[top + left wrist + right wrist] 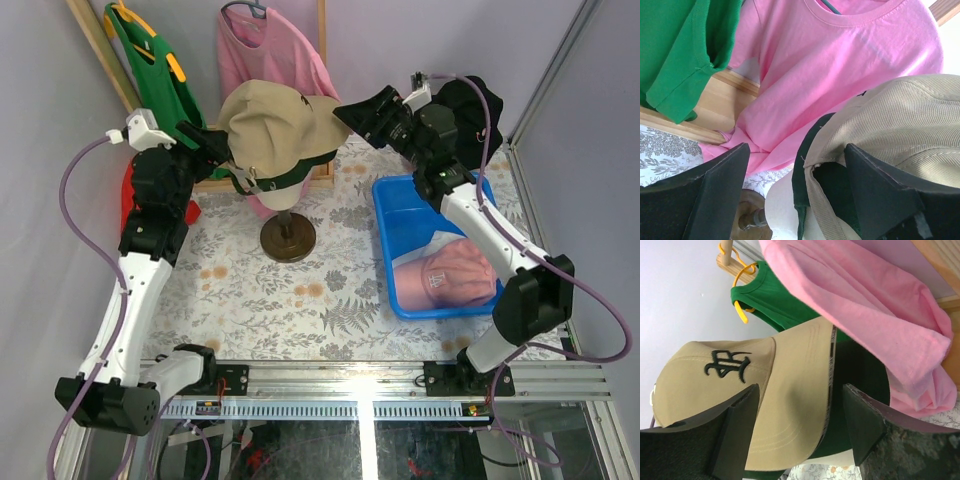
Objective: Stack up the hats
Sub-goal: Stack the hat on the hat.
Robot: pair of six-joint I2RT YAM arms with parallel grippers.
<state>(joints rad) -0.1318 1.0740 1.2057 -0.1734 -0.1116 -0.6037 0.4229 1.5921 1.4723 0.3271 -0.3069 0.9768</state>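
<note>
tan cap (790, 380) bears black gothic lettering (sideways, illegible), atop green cap (860, 365).

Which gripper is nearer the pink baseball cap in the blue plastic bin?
Right. The right gripper hovers off the blue bin's far-left corner, beyond the pink cap; the left gripper is at the tan cap's left side.

A table (300, 300) spread with a pale cloth printed with grey ferns and rust-coloured flowers is carrying everything. A blue plastic bin (400, 225) is sitting on its right side, and a round brown stand base (288, 240) is resting near the centre. A wooden rack (322, 30) is standing along the far edge, while something red (130, 195) is lying at the far left, mostly hidden behind an arm
</note>
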